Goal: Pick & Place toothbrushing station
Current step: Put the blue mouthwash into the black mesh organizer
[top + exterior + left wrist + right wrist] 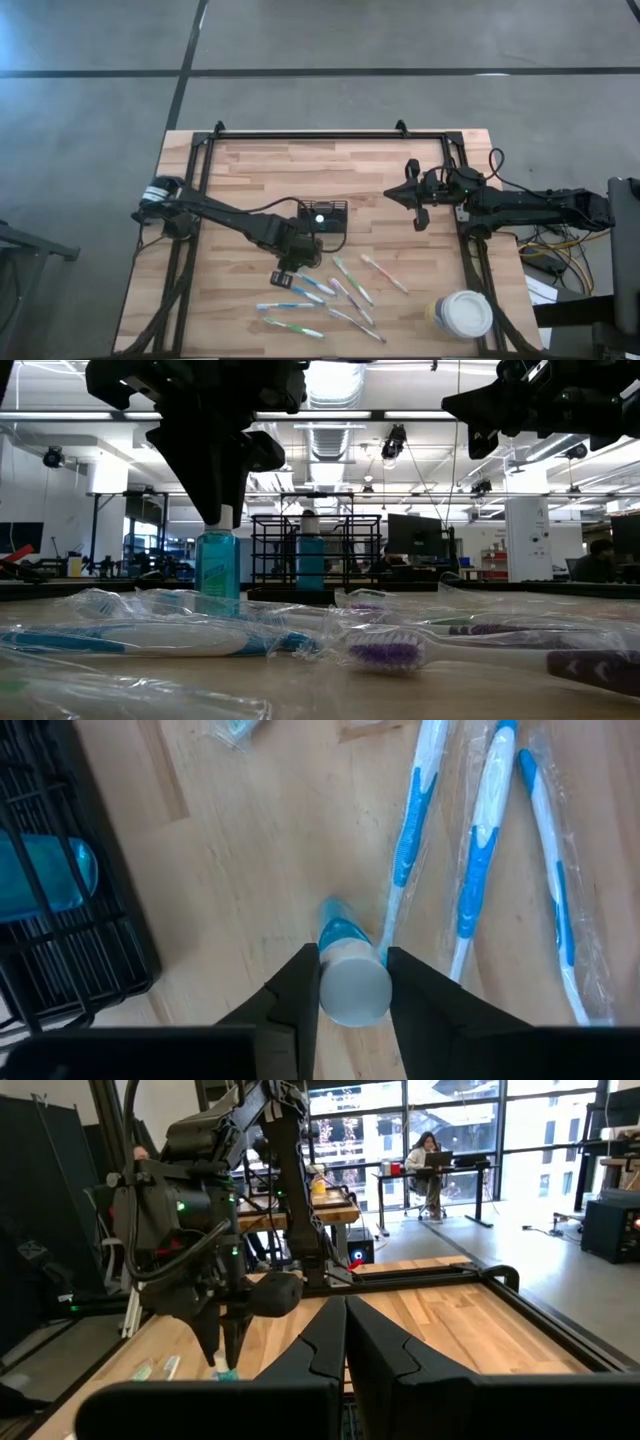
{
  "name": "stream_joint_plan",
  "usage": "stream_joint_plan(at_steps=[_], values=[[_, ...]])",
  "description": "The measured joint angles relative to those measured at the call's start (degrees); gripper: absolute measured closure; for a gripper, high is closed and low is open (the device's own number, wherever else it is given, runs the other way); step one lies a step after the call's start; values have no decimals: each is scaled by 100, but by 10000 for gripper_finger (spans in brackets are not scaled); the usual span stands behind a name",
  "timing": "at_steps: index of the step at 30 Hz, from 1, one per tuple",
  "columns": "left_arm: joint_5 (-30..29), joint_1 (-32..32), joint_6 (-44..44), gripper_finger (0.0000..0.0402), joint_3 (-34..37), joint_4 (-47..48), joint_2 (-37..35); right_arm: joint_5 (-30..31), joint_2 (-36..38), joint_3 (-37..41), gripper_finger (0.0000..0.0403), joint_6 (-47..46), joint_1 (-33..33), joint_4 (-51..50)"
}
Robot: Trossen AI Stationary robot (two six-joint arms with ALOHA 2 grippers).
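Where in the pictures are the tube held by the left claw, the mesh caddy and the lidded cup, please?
Tube (352,988): left wrist view, on its white cap.
Mesh caddy (95,935): left wrist view, on its wire wall.
Lidded cup (466,312): high view, on its white lid.

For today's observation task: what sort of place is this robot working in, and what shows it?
Probably a robotics lab or open workshop: exposed ceiling ducts, desks with monitors, and a person at a workstation behind the table.

White-lidded cup (463,313) near table (260,170) corner

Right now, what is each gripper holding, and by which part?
The left gripper grips a small blue tube by its white cap. The right gripper holds nothing.
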State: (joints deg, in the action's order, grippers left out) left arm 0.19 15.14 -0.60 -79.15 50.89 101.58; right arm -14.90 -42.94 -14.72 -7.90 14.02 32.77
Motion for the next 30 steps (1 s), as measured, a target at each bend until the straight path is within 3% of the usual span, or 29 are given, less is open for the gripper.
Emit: stream_joint_plan(at_steps=[8,20,30], values=[[15,0,-292,303,-405,341,-187,-1,0,0,394,-2,0,-4],[-65,-469,-1061,303,-2796,1231,-236,0,-2,0,394,20,0,-136],[-30,-1503,-1428,303,-2931,1293,-44,-2,-2,0,394,61,0,-149]])
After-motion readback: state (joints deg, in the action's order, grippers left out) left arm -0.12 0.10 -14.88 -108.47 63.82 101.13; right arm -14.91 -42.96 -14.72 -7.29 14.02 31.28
